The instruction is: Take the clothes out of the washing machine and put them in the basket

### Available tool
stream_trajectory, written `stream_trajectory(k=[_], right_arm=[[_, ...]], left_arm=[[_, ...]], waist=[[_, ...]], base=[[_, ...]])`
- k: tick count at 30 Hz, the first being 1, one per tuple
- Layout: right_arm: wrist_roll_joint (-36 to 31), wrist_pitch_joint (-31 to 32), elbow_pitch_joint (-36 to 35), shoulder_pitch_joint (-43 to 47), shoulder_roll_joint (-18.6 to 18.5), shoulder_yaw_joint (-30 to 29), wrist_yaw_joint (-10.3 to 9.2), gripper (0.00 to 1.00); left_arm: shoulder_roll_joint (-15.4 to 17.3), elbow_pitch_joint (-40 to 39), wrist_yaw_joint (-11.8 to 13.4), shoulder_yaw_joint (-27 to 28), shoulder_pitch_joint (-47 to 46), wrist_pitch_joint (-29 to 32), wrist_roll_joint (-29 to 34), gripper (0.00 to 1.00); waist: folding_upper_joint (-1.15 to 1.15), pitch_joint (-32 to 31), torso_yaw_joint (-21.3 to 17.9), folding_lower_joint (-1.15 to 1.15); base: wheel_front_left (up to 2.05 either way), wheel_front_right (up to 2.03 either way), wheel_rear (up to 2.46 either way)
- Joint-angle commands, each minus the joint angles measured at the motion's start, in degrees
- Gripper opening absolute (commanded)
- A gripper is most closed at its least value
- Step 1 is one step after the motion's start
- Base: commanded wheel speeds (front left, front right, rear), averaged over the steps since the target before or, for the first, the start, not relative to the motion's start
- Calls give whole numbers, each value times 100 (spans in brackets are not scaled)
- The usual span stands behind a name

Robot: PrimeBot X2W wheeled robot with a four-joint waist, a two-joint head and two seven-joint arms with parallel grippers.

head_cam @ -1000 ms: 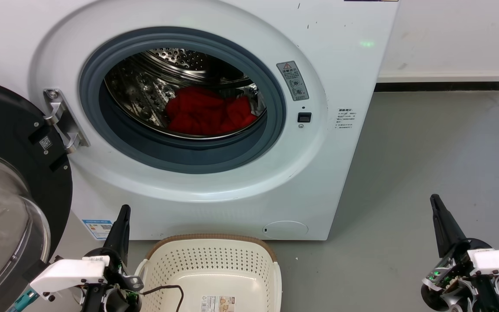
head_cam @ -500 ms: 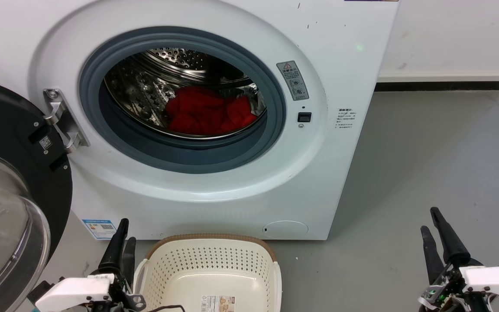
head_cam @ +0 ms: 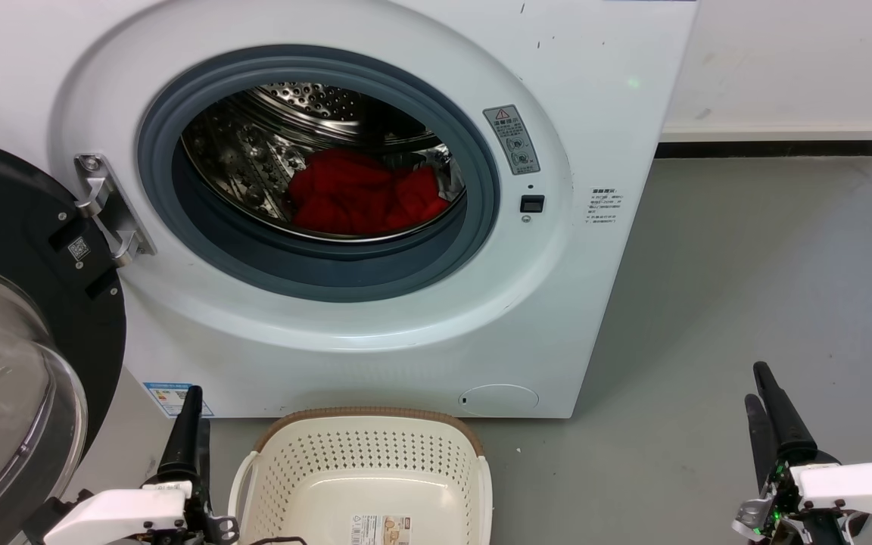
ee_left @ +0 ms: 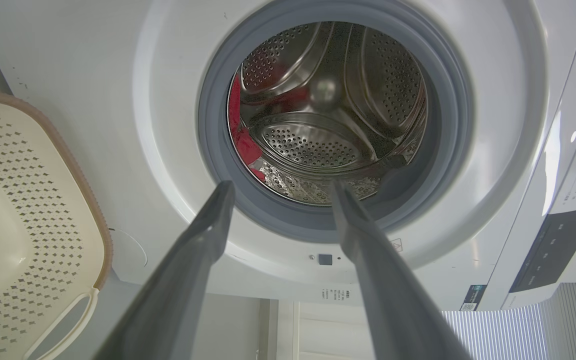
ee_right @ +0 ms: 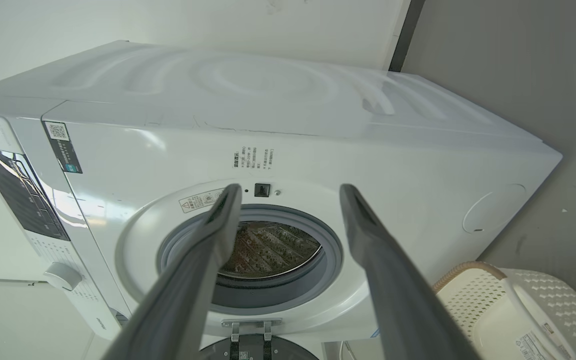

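The white washing machine (head_cam: pixel 421 333) stands with its porthole uncovered. Red clothes (head_cam: pixel 364 193) lie bunched at the bottom of the steel drum. On the floor just in front of the machine sits the cream basket (head_cam: pixel 368 415), holding nothing but a label. My left gripper (head_cam: pixel 197 405) is low, left of the basket, and my right gripper (head_cam: pixel 755 382) hovers over the floor at the far right. The left wrist view has my left gripper (ee_left: pixel 280 187) open toward the drum, with a sliver of clothes (ee_left: pixel 243 145). My right gripper (ee_right: pixel 290 190) is open too, empty.
The black-framed glass door (head_cam: pixel 20 341) is swung wide at the left, close to my left arm. Grey floor (head_cam: pixel 746 265) stretches right of the machine to a white wall with a dark skirting strip (head_cam: pixel 769 150).
Both grippers have sunk toward the bottom of the head view. The left one has also shifted left, away from the basket. The clothes, basket and door have not moved.
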Motion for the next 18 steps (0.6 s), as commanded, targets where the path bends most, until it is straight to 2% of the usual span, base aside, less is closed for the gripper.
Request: stream_trajectory(k=[1, 8, 9, 11, 18], right_arm=[[-152, -56, -79, -78, -5, -15, 0, 100], [-1191, -220, -192, -142, -4, -84, 0, 100], [-1702, -288, -350, -159, -4, -99, 0, 100], [-2075, -330, -483, -168, -4, -105, 0, 100], [-3367, -475, -989, -176, -3, -43, 0, 100]], left_arm=[[14, -122, -8, 38, -62, -46, 108, 100], [16, -330, -9, 345, -90, -210, 825, 100], [16, -459, -10, 458, -108, -277, 1175, 100], [17, -557, -8, 523, -119, -318, 1410, 100], [19, -998, 176, 503, -89, -465, 2286, 100]], waist=[[0, 1, -2, 0], [0, 14, -15, 0], [0, 22, -22, 0], [0, 27, -27, 0], [0, 52, -48, 0]], base=[[0, 0, 0], [0, 0, 0], [0, 0, 0], [0, 0, 0], [0, 0, 0]])
